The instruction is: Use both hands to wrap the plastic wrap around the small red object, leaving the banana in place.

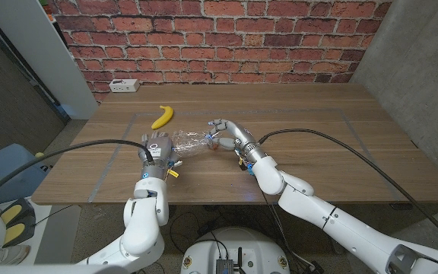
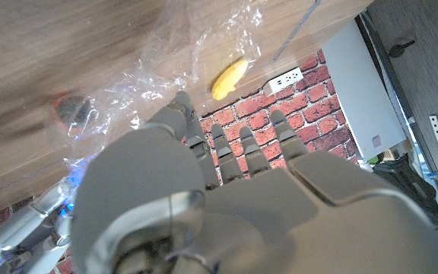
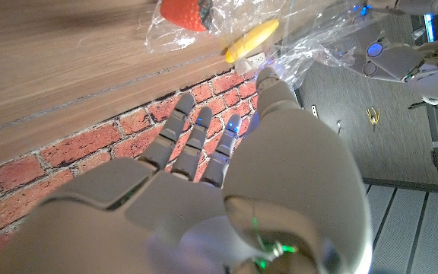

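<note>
A crumpled sheet of clear plastic wrap (image 1: pixel 192 141) stretches between my two hands near the table's front middle. The small red object (image 1: pixel 215 144) lies inside its right end; in the right wrist view it looks like a strawberry (image 3: pixel 185 12) inside the film. My left hand (image 1: pixel 156 149) is part open beside the wrap's left end, its thumb against the film (image 2: pixel 166 68). My right hand (image 1: pixel 227 135) arches over the red object and pinches the wrap's right end (image 3: pixel 310 38). The yellow banana (image 1: pixel 163 116) lies just beyond the wrap, apart from both hands.
A white power strip (image 1: pixel 123 85) sits at the table's far left edge by the brick wall. Faint tape lines (image 1: pixel 112 164) mark a rectangle on the wooden table (image 1: pixel 318 129). Bare wood extends to the right of my right hand.
</note>
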You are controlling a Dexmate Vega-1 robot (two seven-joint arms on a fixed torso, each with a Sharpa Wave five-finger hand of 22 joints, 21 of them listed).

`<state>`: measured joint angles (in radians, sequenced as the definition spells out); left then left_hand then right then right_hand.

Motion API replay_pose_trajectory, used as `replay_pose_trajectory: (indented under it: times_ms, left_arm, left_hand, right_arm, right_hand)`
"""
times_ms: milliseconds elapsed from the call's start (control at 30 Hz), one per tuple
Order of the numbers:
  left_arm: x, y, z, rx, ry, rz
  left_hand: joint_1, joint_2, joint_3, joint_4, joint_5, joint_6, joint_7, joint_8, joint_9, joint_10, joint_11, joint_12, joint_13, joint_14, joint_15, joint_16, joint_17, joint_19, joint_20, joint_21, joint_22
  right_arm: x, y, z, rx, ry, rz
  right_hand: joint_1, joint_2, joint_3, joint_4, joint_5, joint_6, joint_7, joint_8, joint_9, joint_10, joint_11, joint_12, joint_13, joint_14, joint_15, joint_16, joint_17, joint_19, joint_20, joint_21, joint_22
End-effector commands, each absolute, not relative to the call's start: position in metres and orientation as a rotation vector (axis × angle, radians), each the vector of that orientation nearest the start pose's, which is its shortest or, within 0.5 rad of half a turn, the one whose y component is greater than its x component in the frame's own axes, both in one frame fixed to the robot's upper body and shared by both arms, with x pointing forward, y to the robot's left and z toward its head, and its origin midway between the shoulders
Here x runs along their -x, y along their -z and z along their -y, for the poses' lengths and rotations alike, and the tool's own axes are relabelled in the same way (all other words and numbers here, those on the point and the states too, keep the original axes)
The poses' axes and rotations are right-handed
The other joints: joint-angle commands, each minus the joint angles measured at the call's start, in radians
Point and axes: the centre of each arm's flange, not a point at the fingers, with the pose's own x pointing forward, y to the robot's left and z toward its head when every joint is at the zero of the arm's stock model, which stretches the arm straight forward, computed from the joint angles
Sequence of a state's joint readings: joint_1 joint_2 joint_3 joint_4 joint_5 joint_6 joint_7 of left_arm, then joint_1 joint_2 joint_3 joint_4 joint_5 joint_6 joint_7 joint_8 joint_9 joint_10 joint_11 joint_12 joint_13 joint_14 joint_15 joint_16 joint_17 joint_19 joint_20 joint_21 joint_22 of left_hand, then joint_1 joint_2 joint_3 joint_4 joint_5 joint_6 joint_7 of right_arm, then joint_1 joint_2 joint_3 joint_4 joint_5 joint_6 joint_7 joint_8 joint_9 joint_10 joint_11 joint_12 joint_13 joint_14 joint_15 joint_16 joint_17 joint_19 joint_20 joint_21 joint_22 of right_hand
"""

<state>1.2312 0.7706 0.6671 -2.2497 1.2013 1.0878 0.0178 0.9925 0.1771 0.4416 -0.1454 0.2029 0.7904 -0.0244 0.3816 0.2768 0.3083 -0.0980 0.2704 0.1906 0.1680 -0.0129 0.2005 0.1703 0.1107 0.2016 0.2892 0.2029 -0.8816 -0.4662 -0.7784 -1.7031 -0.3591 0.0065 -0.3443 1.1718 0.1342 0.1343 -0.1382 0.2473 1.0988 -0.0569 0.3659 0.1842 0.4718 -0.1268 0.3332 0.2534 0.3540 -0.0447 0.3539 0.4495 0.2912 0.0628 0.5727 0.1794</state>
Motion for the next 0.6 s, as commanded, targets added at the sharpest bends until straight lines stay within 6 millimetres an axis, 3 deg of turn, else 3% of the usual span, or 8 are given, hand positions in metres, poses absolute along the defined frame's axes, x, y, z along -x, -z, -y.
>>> replay_pose_trajectory:
  times_ms: [33,600]
  left_arm:
    - [-0.476,0.04,-0.243,-1.508,-0.631,0.348]
    - [-0.53,-0.002,-0.253,-1.558,-0.598,0.353]
  left_hand:
    - [-0.006,0.009,0.001,0.01,-0.005,0.002,-0.01,0.003,0.009,0.005,-0.005,-0.008,0.002,-0.003,-0.01,-0.004,0.002,-0.004,-0.012,0.004,0.004]
    - [-0.011,0.009,0.001,0.015,-0.007,0.007,-0.012,0.005,0.018,0.012,-0.006,-0.013,0.003,0.0,-0.02,-0.006,0.001,-0.007,-0.02,0.004,0.004]
  right_arm:
    - [-0.574,0.055,0.048,0.821,-0.202,0.85]
    - [-0.617,0.038,0.045,0.83,-0.168,0.793]
  right_hand:
    - [0.006,0.004,0.009,-0.003,-0.008,0.035,0.04,-0.006,0.003,0.005,0.003,0.001,0.005,0.006,-0.093,-0.006,0.002,0.003,0.009,-0.001,0.003]
    - [-0.002,0.008,0.02,-0.001,-0.021,0.032,0.037,-0.015,0.005,0.004,0.009,-0.002,0.007,0.002,-0.088,-0.014,0.0,-0.005,0.018,-0.007,0.003]
